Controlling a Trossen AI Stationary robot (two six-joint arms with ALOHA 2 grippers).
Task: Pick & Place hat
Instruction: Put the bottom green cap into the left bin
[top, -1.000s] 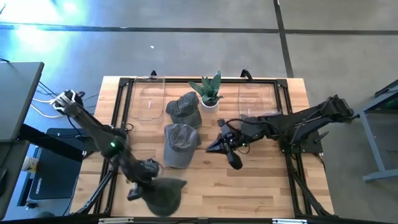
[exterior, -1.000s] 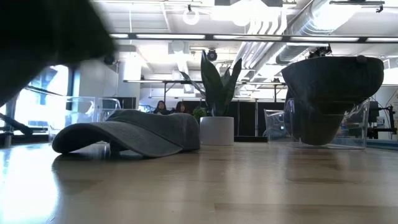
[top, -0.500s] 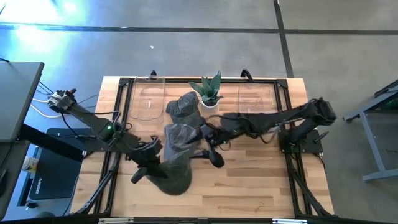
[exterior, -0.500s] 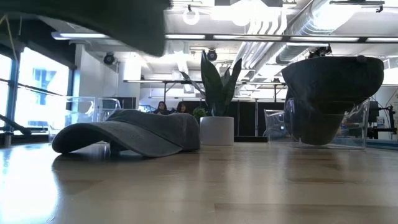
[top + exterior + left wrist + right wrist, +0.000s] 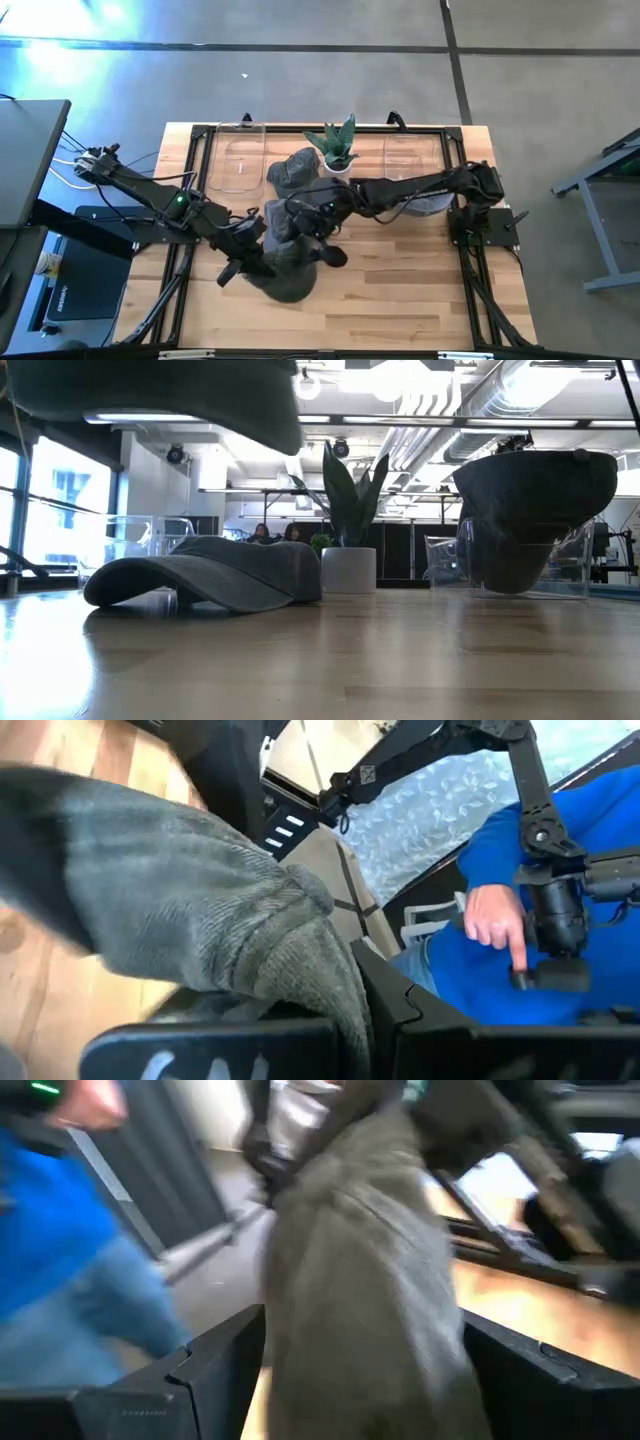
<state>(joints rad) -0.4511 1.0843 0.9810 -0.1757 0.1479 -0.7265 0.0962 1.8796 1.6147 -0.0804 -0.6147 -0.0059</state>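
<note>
My left gripper [image 5: 250, 262] is shut on a grey hat [image 5: 290, 275], held in the air over the table's near middle; the low view shows this hat [image 5: 180, 390] high at the top left. My right gripper [image 5: 312, 232] reaches in from the right and stands open. In the right wrist view its fingers [image 5: 215, 1370] flank the held hat [image 5: 360, 1270]. Another grey hat [image 5: 210, 575] lies on the table on its brim and rim. A further grey hat [image 5: 295, 170] lies by the plant. My left gripper pinches bunched grey cloth [image 5: 290, 950] at the hat's left side between its two fingers, coming nearly level from the table's left. The hat hangs clear of the table. Which part of the hat this is I cannot tell. My right gripper has the hat between its open fingers; whether they touch it I cannot tell.
A potted plant [image 5: 338, 150] stands at the far middle. A clear bin [image 5: 235, 160] sits at the far left, and a clear bin [image 5: 530, 565] holding a dark hat at the far right. A person in blue [image 5: 560, 870] stands by the table's near side.
My left gripper has carried the hat up from the table's near edge toward the middle and right. My right gripper has swung toward the table's left, to the held hat, and has opened.
</note>
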